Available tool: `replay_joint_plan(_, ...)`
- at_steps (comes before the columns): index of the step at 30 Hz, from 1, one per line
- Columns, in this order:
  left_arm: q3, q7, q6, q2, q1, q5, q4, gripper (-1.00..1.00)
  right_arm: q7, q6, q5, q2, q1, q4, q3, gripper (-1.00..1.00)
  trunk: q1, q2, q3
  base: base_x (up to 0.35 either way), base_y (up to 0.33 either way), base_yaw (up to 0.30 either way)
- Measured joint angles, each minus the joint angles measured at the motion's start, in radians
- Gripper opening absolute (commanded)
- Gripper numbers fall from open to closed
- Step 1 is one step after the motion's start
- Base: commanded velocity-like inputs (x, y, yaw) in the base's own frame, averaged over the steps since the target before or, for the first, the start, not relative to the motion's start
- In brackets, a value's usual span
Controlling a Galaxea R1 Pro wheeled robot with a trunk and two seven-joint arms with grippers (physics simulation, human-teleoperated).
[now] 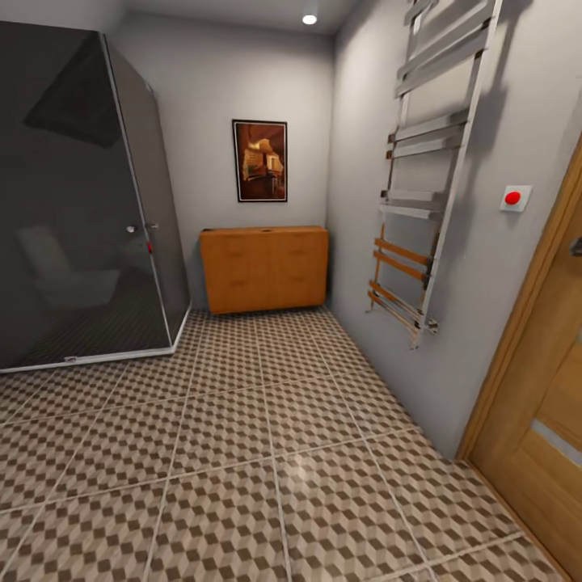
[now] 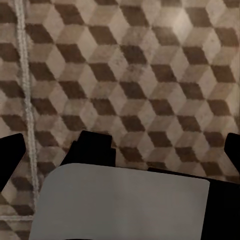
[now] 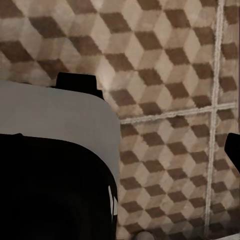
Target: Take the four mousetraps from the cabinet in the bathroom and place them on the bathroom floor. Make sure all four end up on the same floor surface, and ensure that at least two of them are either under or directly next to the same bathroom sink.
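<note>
The orange-brown cabinet (image 1: 264,268) stands shut against the far wall, a few tiles ahead in the head view. The mousetraps show as small dark shapes on top of the cabinet, and the bathroom sink is out of view. The cube-patterned bathroom floor (image 1: 267,453) stretches from me to the cabinet. My left gripper (image 2: 122,150) hangs over bare tiles (image 2: 150,75), its dark fingertips (image 2: 11,152) spread to both edges of the left wrist view, open and empty. One fingertip (image 3: 234,150) of my right gripper (image 3: 122,150) shows at the edge of the right wrist view above the tiles (image 3: 165,65), also open with nothing in it.
A dark glass shower enclosure (image 1: 81,202) fills the left side. A chrome towel rail (image 1: 428,186) hangs on the right wall, with a wooden door (image 1: 541,404) nearer on the right. A framed picture (image 1: 259,160) hangs above the cabinet. My own grey and black body (image 2: 120,205) lies under both wrists.
</note>
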Motion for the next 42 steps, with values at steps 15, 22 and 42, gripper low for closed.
replay_joint_plan(15,0.0,0.0,0.0,0.0,0.0,0.0,0.0,1.0,0.002,-0.001,0.001,-0.001,0.0,0.0,0.0,1.0,0.0,0.0,0.0,0.323,0.0,0.229)
replay_joint_plan(22,0.0,0.0,0.0,0.0,0.0,0.0,0.0,1.0,0.002,0.0,0.0,-0.001,0.0,0.0,0.0,1.0,0.0,0.0,0.0,0.323,0.0,0.051)
replay_joint_plan(42,0.0,0.0,0.001,-0.003,0.0,-0.001,0.0,1.0,0.005,0.001,0.001,-0.002,0.0,0.0,0.001,1.0,0.0,0.0,0.0,0.323,0.0,0.004)
